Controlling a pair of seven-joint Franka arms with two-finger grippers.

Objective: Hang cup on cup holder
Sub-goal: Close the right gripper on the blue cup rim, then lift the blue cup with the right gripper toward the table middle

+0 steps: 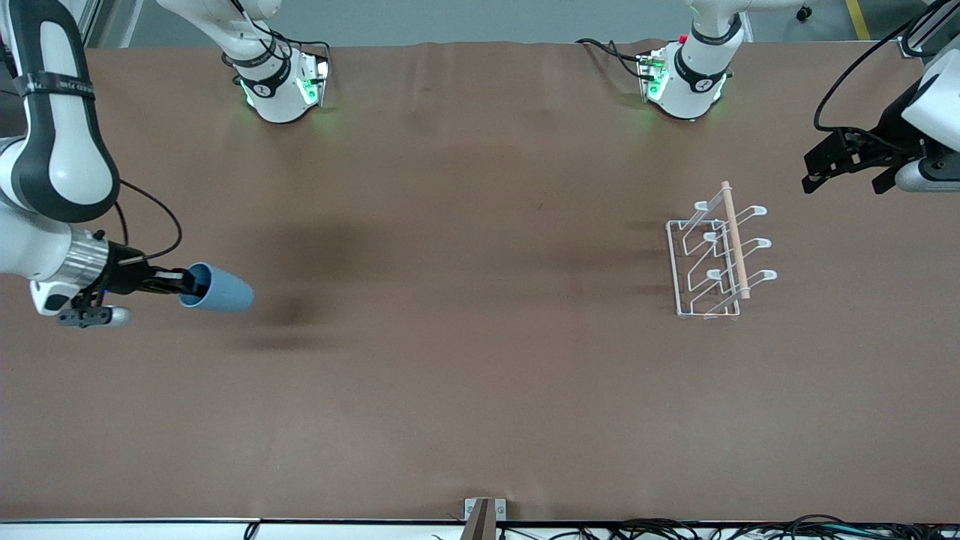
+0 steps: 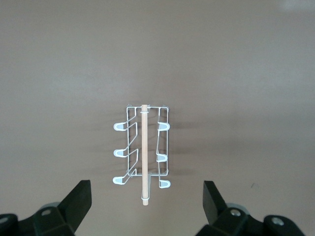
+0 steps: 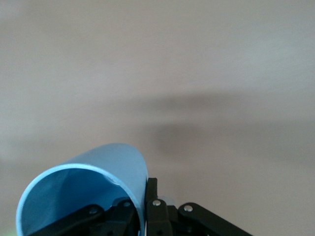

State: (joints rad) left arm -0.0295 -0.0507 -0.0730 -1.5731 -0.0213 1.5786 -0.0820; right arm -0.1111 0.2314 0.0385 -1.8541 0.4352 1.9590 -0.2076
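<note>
My right gripper [image 1: 182, 286] is shut on the rim of the light-blue cup [image 1: 218, 289], one finger inside and one outside. It holds the cup on its side above the table at the right arm's end. In the right wrist view the cup [image 3: 88, 184] shows with its open mouth toward the camera. The white wire cup holder [image 1: 721, 253] with a wooden rod stands at the left arm's end of the table. My left gripper [image 1: 844, 161] is open and empty, up in the air beside the rack, and waits. The rack also shows in the left wrist view [image 2: 143, 152].
The brown table [image 1: 465, 360] carries only the rack. The two arm bases [image 1: 281, 82] [image 1: 686, 79] stand along the edge farthest from the front camera. Cables lie along the nearest edge.
</note>
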